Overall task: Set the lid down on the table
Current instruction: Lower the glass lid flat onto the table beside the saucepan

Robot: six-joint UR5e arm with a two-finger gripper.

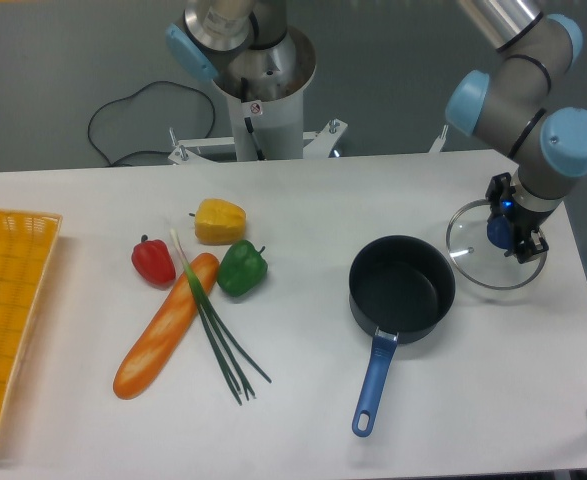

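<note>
White tabletop (303, 400) carries everything here, and at its right end, just beside the dark saucepan (401, 285), the clear glass lid (473, 262) sits low over the surface; whether its rim already touches cannot be told. Directly above the lid's centre, the gripper (506, 230) points straight down with its fingers fairly wide apart on the blue knob (498, 231). Judging by this, release turns on the lid lying flat under the fingers, so they need only part and lift away.

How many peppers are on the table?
3. The yellow bell pepper sits farthest back, the red bell pepper is to its front left, and the green bell pepper lies beside the long orange baguette. None look hidden.
</note>
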